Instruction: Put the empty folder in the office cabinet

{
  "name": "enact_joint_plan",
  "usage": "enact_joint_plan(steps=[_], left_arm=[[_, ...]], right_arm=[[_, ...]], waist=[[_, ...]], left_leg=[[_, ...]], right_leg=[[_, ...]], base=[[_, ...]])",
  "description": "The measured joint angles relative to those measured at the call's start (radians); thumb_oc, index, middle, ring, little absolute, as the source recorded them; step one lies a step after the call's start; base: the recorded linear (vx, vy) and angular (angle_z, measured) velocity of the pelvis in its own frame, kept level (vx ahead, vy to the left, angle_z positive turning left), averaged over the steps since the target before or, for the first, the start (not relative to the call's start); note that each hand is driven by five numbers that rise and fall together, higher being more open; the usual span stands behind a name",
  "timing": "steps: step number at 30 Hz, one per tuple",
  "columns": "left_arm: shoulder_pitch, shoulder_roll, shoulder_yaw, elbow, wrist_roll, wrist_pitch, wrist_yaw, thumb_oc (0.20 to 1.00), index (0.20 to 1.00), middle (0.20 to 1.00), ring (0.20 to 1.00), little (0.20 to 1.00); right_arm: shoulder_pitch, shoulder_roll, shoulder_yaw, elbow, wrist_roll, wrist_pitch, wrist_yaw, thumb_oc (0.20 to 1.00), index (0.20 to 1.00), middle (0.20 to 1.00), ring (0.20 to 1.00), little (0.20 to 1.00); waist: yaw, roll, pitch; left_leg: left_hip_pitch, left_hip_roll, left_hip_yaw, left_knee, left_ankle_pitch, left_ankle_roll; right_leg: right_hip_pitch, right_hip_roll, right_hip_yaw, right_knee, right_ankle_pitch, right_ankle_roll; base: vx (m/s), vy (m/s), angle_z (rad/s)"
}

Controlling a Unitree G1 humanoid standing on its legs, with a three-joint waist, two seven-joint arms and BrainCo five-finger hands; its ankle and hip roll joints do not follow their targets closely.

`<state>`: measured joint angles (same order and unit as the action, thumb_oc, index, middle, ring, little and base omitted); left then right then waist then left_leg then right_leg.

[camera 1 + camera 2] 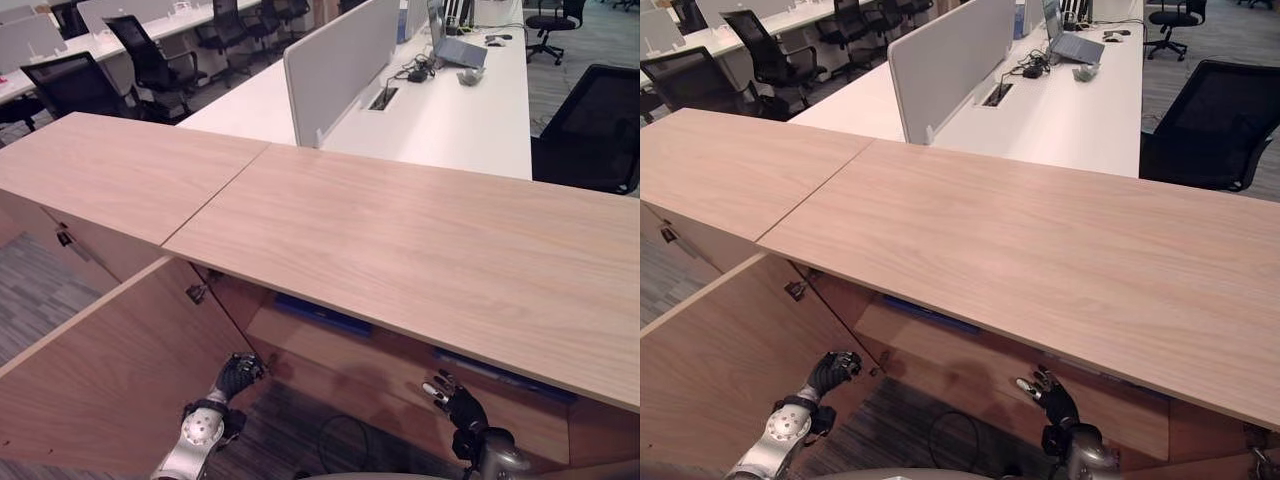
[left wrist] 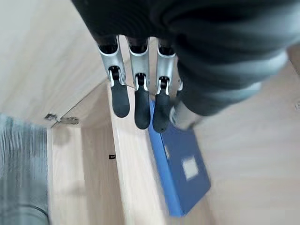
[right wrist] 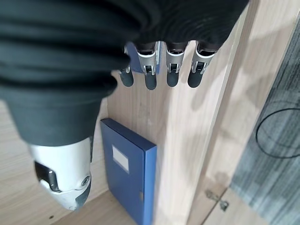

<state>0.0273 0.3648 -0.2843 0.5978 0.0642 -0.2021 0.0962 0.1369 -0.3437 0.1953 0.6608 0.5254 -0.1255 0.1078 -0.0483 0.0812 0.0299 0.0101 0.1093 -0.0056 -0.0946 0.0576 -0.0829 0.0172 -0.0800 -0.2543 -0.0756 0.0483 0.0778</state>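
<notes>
Office: low wooden cabinet [image 1: 400, 240] before white desks [image 1: 450, 110], its near-left door [image 1: 110, 390] swung open.
Eye views: left hand [image 1: 238, 375] and right hand [image 1: 455, 402] hover low at the opening; shelf interior mostly hidden under the top.
Left wrist: fingers [image 2: 136, 101] mostly curled, empty; blue folder [image 2: 180, 173] lies flat on the shelf.
Right wrist: fingers [image 3: 171, 70] relaxed, empty; folder [image 3: 126, 173] apart from them, likely released.

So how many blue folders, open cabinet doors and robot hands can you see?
Blue folders: 2, lying flat inside the cabinet
Open cabinet doors: 2
Robot hands: 2, left hand and right hand, left nearly closed, right open, both holding nothing
Total: 6
</notes>
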Motion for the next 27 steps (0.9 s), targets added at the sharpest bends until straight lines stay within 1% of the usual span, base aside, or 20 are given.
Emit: enact_joint_plan(steps=[1, 3, 5, 6, 8, 9, 10, 11, 12, 13, 14, 16, 17, 19, 20, 23, 26, 27], left_arm=[[-0.035, 0.005, -0.029, 0.001, 0.036, -0.003, 0.02, 0.2, 0.2, 0.2, 0.2, 0.2], [-0.076, 0.009, -0.055, 0.011, 0.076, -0.007, 0.042, 0.2, 0.2, 0.2, 0.2, 0.2], [-0.131, 0.014, -0.081, 0.026, 0.11, -0.008, 0.067, 0.2, 0.2, 0.2, 0.2, 0.2], [-0.254, 0.045, -0.14, 0.055, 0.143, -0.009, 0.098, 0.2, 0.2, 0.2, 0.2, 0.2], [-0.374, 0.078, -0.162, 0.077, 0.152, -0.009, 0.118, 0.2, 0.2, 0.2, 0.2, 0.2], [-0.417, 0.085, -0.16, 0.084, 0.155, -0.009, 0.124, 0.2, 0.2, 0.2, 0.2, 0.2], [-0.466, 0.084, -0.157, 0.096, 0.159, -0.01, 0.136, 0.2, 0.2, 0.2, 0.2, 0.2], [-0.506, 0.086, -0.158, 0.114, 0.159, -0.01, 0.146, 0.2, 0.2, 0.2, 0.2, 0.2], [-0.557, 0.093, -0.167, 0.144, 0.159, -0.01, 0.16, 0.2, 0.2, 0.2, 0.2, 0.2], [-0.584, 0.102, -0.175, 0.159, 0.159, -0.009, 0.166, 0.2, 0.2, 0.2, 0.2, 0.2], [-0.596, 0.118, -0.179, 0.16, 0.16, -0.009, 0.174, 0.2, 0.2, 0.2, 0.2, 0.2], [-0.618, 0.123, -0.185, 0.185, 0.159, -0.008, 0.181, 0.2, 0.2, 0.2, 0.2, 0.2], [-0.629, 0.126, -0.184, 0.188, 0.159, -0.008, 0.193, 0.2, 0.2, 0.2, 0.2, 0.2], [-0.633, 0.129, -0.184, 0.188, 0.158, -0.008, 0.199, 0.2, 0.2, 0.2, 0.2, 0.2], [-0.655, 0.134, -0.185, 0.201, 0.158, -0.008, 0.202, 0.2, 0.2, 0.2, 0.2, 0.2], [-0.684, 0.138, -0.187, 0.213, 0.158, -0.008, 0.211, 0.2, 0.2, 0.2, 0.2, 0.2], [-0.741, 0.147, -0.187, 0.228, 0.156, -0.007, 0.215, 0.2, 0.2, 0.2, 0.2, 0.2], [-0.764, 0.15, -0.187, 0.237, 0.156, -0.009, 0.22, 0.2, 0.2, 0.2, 0.2, 0.2]], right_arm=[[-0.006, 0.0, 0.005, 0.0, 0.004, -0.002, -0.001, 1.0, 1.0, 1.0, 1.0, 1.0], [-0.019, -0.002, 0.014, 0.0, 0.004, -0.007, -0.004, 1.0, 1.0, 1.0, 1.0, 1.0], [-0.044, -0.003, 0.03, 0.0, 0.005, -0.021, -0.011, 1.0, 1.0, 1.0, 1.0, 1.0], [-0.107, -0.005, 0.054, -0.001, 0.006, -0.029, -0.013, 1.0, 1.0, 1.0, 1.0, 1.0], [-0.185, -0.009, 0.087, -0.001, 0.007, -0.04, -0.02, 1.0, 1.0, 1.0, 1.0, 1.0], [-0.209, -0.009, 0.085, -0.002, 0.007, -0.041, -0.021, 1.0, 1.0, 1.0, 1.0, 1.0], [-0.237, -0.009, 0.084, -0.003, 0.014, -0.045, -0.024, 1.0, 1.0, 1.0, 1.0, 1.0], [-0.259, -0.009, 0.085, -0.006, 0.03, -0.048, -0.025, 1.0, 1.0, 1.0, 1.0, 1.0], [-0.289, -0.008, 0.087, -0.011, 0.046, -0.058, -0.028, 1.0, 1.0, 1.0, 1.0, 1.0], [-0.302, -0.01, 0.086, -0.033, 0.047, -0.066, -0.032, 1.0, 1.0, 1.0, 1.0, 1.0], [-0.311, -0.007, 0.086, -0.042, 0.048, -0.071, -0.032, 1.0, 1.0, 1.0, 1.0, 1.0], [-0.328, -0.007, 0.087, -0.053, 0.06, -0.082, -0.036, 1.0, 1.0, 1.0, 1.0, 1.0], [-0.33, -0.008, 0.091, -0.068, 0.074, -0.091, -0.042, 1.0, 1.0, 1.0, 1.0, 1.0], [-0.335, -0.013, 0.101, -0.074, 0.075, -0.099, -0.044, 1.0, 1.0, 1.0, 1.0, 1.0], [-0.344, -0.018, 0.116, -0.078, 0.077, -0.106, -0.043, 1.0, 1.0, 1.0, 1.0, 1.0], [-0.343, -0.018, 0.123, -0.079, 0.081, -0.106, -0.043, 1.0, 1.0, 1.0, 1.0, 1.0], [-0.343, -0.019, 0.13, -0.082, 0.083, -0.109, -0.043, 1.0, 1.0, 1.0, 1.0, 1.0], [-0.345, -0.018, 0.136, -0.082, 0.083, -0.111, -0.043, 1.0, 1.0, 1.0, 1.0, 1.0]], waist=[[0.002, -0.004, 0.019], [-0.003, -0.008, 0.041], [-0.009, -0.011, 0.053], [-0.027, -0.026, 0.115], [-0.027, -0.051, 0.174], [-0.028, -0.056, 0.197], [-0.032, -0.059, 0.218], [-0.035, -0.068, 0.235], [-0.039, -0.082, 0.257], [-0.042, -0.088, 0.26], [-0.047, -0.095, 0.268], [-0.054, -0.098, 0.274], [-0.054, -0.101, 0.28], [-0.061, -0.106, 0.283], [-0.064, -0.111, 0.286], [-0.075, -0.115, 0.289], [-0.083, -0.129, 0.297], [-0.082, -0.134, 0.303]], left_leg=[[-0.006, 0.0, 0.002, 0.005, 0.011, -0.005], [-0.011, 0.0, 0.011, 0.005, 0.011, -0.006], [-0.045, 0.0, 0.025, 0.01, 0.015, -0.005], [-0.104, -0.004, 0.028, 0.052, 0.022, -0.001], [-0.191, -0.016, 0.027, 0.125, 0.018, 0.002], [-0.219, -0.017, 0.027, 0.14, 0.013, 0.003], [-0.241, -0.02, 0.025, 0.147, 0.012, 0.003], [-0.268, -0.026, 0.024, 0.171, 0.01, 0.005], [-0.304, -0.034, 0.024, 0.21, -0.004, 0.004], [-0.343, -0.038, 0.024, 0.247, -0.018, 0.003], [-0.365, -0.039, 0.022, 0.272, -0.029, 0.003], [-0.402, -0.038, 0.019, 0.319, -0.048, 0.003], [-0.441, -0.035, 0.014, 0.382, -0.077, 0.003], [-0.465, -0.032, 0.012, 0.422, -0.095, -0.001], [-0.502, -0.027, 0.007, 0.474, -0.117, -0.003], [-0.549, -0.016, -0.002, 0.532, -0.146, -0.005], [-0.598, -0.014, -0.008, 0.592, -0.167, -0.013], [-0.617, -0.014, -0.011, 0.61, -0.172, -0.01]], right_leg=[[-0.007, -0.001, 0.001, 0.006, 0.001, 0.001], [-0.03, -0.002, 0.014, 0.022, -0.003, -0.002], [-0.08, -0.005, 0.025, 0.043, -0.003, -0.001], [-0.156, -0.017, 0.036, 0.119, -0.011, -0.001], [-0.257, -0.039, 0.054, 0.226, -0.044, -0.006], [-0.294, -0.045, 0.052, 0.26, -0.054, -0.014], [-0.328, -0.049, 0.058, 0.295, -0.058, -0.012], [-0.364, -0.059, 0.064, 0.339, -0.074, -0.012], [-0.414, -0.073, 0.075, 0.404, -0.103, -0.011], [-0.453, -0.081, 0.078, 0.444, -0.124, -0.01], [-0.476, -0.085, 0.08, 0.469, -0.133, -0.018], [-0.51, -0.087, 0.085, 0.514, -0.149, -0.021], [-0.544, -0.089, 0.087, 0.561, -0.172, -0.03], [-0.566, -0.089, 0.091, 0.597, -0.188, -0.034], [-0.596, -0.089, 0.092, 0.636, -0.205, -0.042], [-0.629, -0.083, 0.09, 0.676, -0.22, -0.048], [-0.674, -0.085, 0.092, 0.731, -0.238, -0.054], [-0.69, -0.085, 0.092, 0.743, -0.241, -0.058]], base=[[-0.1, 0.007, -0.08], [-0.14, 0.014, -0.17], [-0.28, 0.015, -0.19], [-0.28, 0.001, -0.08], [-0.14, -0.009, -0.06], [-0.13, -0.018, 0.0], [-0.1, -0.02, 0.04], [-0.1, -0.032, 0.07], [-0.1, -0.031, 0.08], [-0.1, -0.035, 0.06], [-0.07, -0.036, 0.05], [-0.05, -0.03, 0.02], [-0.05, -0.031, 0.01], [-0.05, -0.035, 0.0], [-0.03, -0.022, 0.0], [0.0, 0.0, 0.0], [-0.04, -0.025, 0.01], [-0.03, -0.018, 0.02]])
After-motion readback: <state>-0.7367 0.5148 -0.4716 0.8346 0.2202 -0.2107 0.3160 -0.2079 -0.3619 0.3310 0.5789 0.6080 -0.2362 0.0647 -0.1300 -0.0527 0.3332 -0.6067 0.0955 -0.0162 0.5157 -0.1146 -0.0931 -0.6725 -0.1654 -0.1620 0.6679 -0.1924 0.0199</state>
